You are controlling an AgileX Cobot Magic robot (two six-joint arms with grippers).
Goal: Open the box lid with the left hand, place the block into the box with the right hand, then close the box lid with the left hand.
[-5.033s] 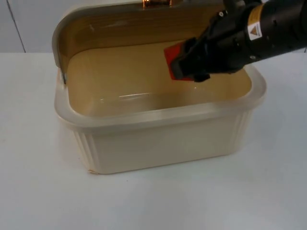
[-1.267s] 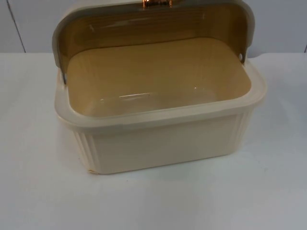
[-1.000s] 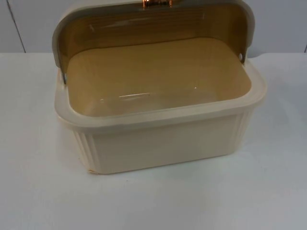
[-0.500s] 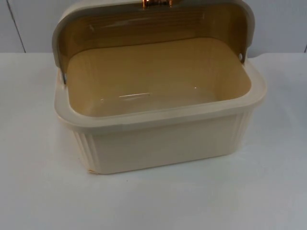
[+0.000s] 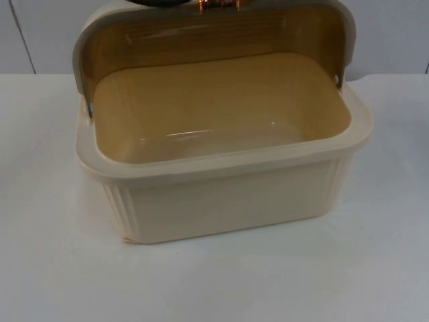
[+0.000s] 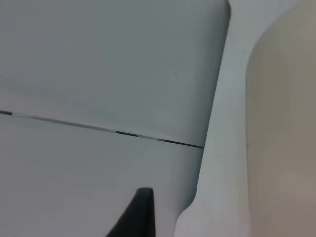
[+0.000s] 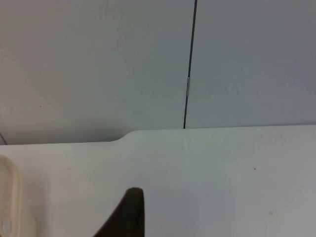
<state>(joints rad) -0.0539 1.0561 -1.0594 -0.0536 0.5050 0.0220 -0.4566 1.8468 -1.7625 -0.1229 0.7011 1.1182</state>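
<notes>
A cream box [image 5: 228, 194] stands in the middle of the table with its lid [image 5: 214, 33] swung up and back. A copper handle [image 5: 218, 4] sits on the lid's top edge. The tan inside [image 5: 221, 100] is bare where I can see it; the near wall hides the front of the floor. A dark part of my left gripper [image 5: 157, 2] pokes in just above the lid, left of the handle. In the left wrist view the left gripper [image 6: 140, 212] is beside the cream lid [image 6: 281, 123]. My right gripper [image 7: 129, 212] hangs over bare table to the right of the box [image 7: 7, 197].
The white table top [image 5: 375, 268] spreads around the box on all sides. The grey partition wall [image 5: 40, 33] rises right behind the lid, with a dark seam [image 7: 188, 64] running down it.
Five seconds ago the right gripper held a red block over the box; arm and block have left the top view. Just now a dark part of the left gripper appeared above the lid.
</notes>
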